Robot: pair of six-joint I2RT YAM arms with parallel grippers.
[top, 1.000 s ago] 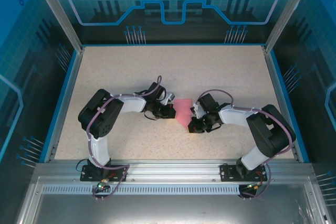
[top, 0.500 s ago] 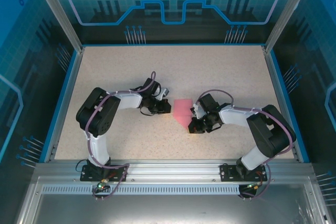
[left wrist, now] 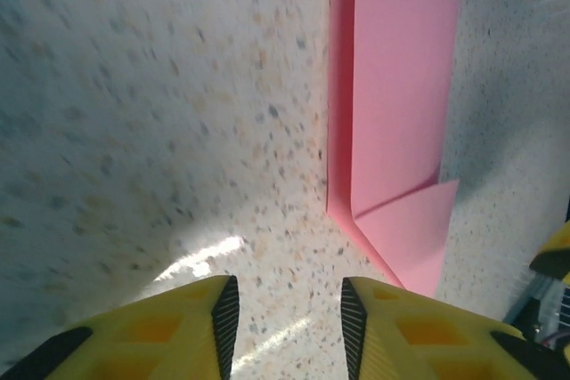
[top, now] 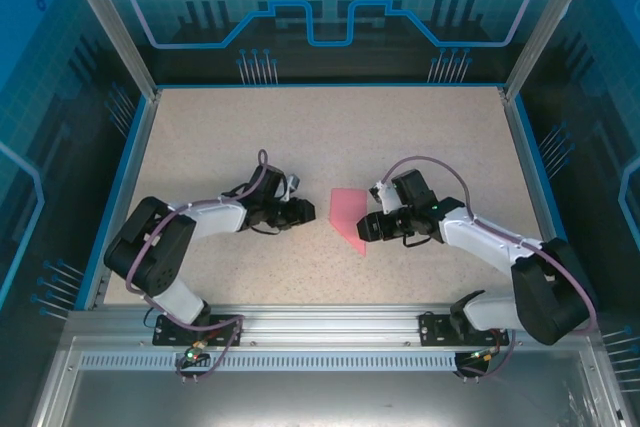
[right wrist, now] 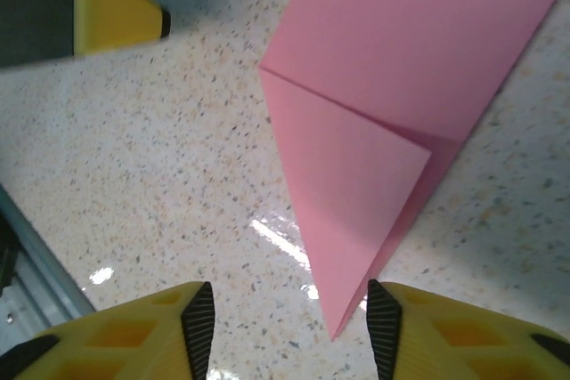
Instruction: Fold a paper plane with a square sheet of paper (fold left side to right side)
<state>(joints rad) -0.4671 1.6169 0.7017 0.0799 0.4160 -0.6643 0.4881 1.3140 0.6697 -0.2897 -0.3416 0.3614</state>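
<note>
Square sheet of paper point(top: 347, 215) lies partly folded. Left gripper point(left wrist: 289, 300) and right gripper point(right wrist: 290, 309) are part open, holding nothing, so the flap point(right wrist: 356, 184) may spring up.

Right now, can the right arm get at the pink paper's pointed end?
Likely yes. The right gripper is open, and the pink paper lies on bare table, its tip just ahead of the jaws. The left gripper sits apart, opposite.

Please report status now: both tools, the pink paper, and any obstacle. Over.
Left tool open, empty, left of the pink paper. Right tool open, empty, near its pointed corner. Paper flat on table, partly folded. No obstacle seen.
</note>
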